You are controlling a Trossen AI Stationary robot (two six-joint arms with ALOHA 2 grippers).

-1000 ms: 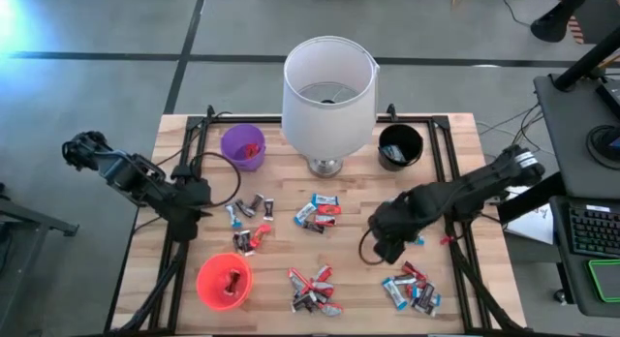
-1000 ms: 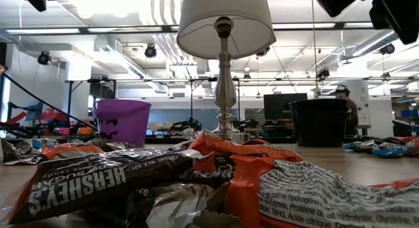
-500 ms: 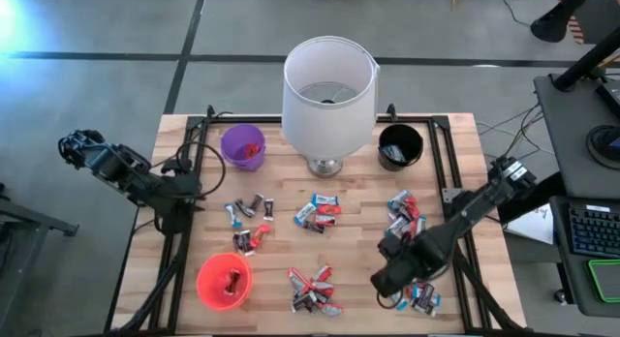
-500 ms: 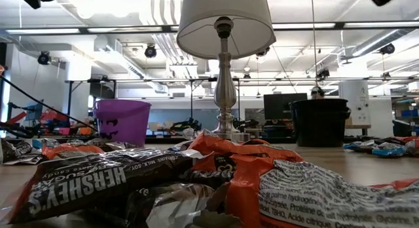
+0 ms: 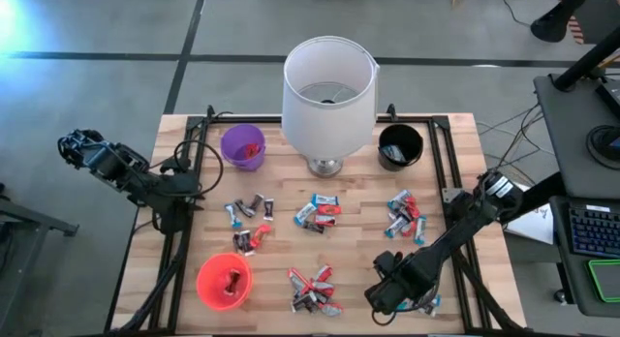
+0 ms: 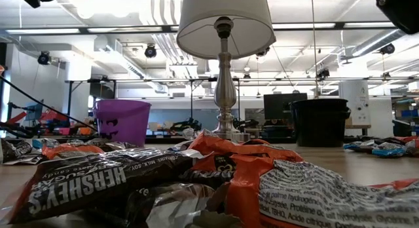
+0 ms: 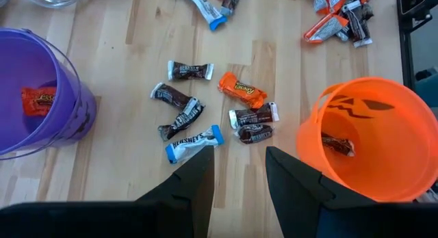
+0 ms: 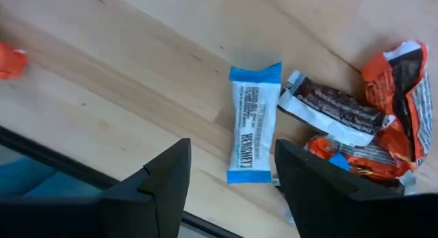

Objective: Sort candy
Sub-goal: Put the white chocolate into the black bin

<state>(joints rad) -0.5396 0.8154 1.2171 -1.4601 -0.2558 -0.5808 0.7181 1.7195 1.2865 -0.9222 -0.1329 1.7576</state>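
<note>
Right gripper [image 5: 386,296] low over the near right corner of the table [image 5: 455,134], fingers [image 8: 164,176] spread apart and empty, a blue-and-white bar [image 8: 251,132] lying flat on the wood between them, not touched. Just beside that bar, a dark brown bar [image 8: 335,111] and crumpled red wrappers [image 8: 400,94] of the same near-right pile.

Left gripper [image 5: 172,213] hanging at the left edge of the table, fingers [image 7: 191,190] parted with nothing between them, above a loose scatter of candy [image 7: 205,115]: several dark brown bars, one orange-red piece, one blue-and-white bar.

Candy spread in small heaps across the wood: left scatter [image 5: 247,221], centre group [image 5: 318,211], near-centre heap [image 5: 312,289], right group [image 5: 405,216], and the pile under the right gripper.

Purple cup [image 5: 242,146] far left with a red piece inside; orange cup [image 5: 225,281] near left holding a dark piece; black cup [image 5: 399,146] far right. Lamp [image 5: 328,95] with white shade standing between purple and black cups at the far side.

In the low view, a dark bar [image 6: 91,182] and orange wrappers heaped right up against the camera
</note>
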